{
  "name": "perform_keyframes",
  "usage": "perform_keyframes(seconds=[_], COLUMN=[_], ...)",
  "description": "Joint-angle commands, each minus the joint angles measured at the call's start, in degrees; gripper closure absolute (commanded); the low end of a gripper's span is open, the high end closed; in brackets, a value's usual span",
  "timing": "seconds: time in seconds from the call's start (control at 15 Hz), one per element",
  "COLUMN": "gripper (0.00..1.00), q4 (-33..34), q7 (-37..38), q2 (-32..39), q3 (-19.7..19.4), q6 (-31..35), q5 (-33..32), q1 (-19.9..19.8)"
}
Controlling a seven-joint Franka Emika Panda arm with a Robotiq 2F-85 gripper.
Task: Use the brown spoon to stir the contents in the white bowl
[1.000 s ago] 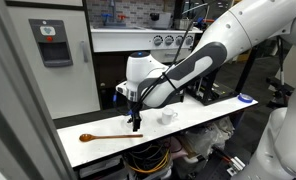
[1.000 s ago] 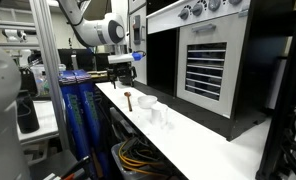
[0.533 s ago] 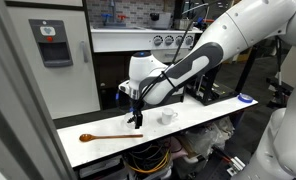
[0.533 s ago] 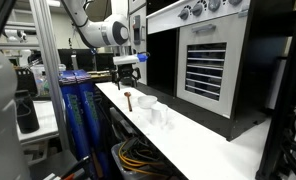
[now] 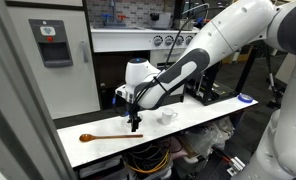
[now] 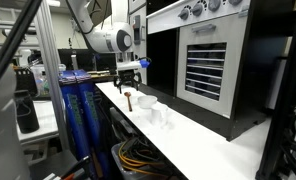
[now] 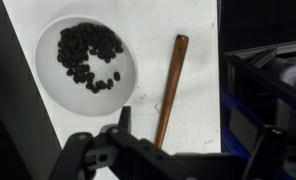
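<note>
Right now your gripper hangs over the table with its jaws spread wide and holding nothing, just above the handle of the spoon, which lies flat beside the bowl without touching it, the black bits heaped inside.

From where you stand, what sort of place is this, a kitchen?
Probably a robotics lab with a mock kitchen: a robot arm reaches over a white bench, loose cables sit beneath it, and an oven stands beside.
</note>
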Motion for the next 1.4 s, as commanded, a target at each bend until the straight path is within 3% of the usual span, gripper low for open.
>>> perform_keyframes(seconds=[0.0,0.6,1.33], gripper=[0.00,0.00,0.00], q4=[5.29,16.48,24.12], q7=[-0.11,1.77,7.93], q2=[4.36,15.32,22.77], q3=[1.17,2.89,2.56], q6=[0.55,-2.08,-6.40], q5=[-1.48,-1.89,-5.51], q1=[-0.58,0.48,2.80])
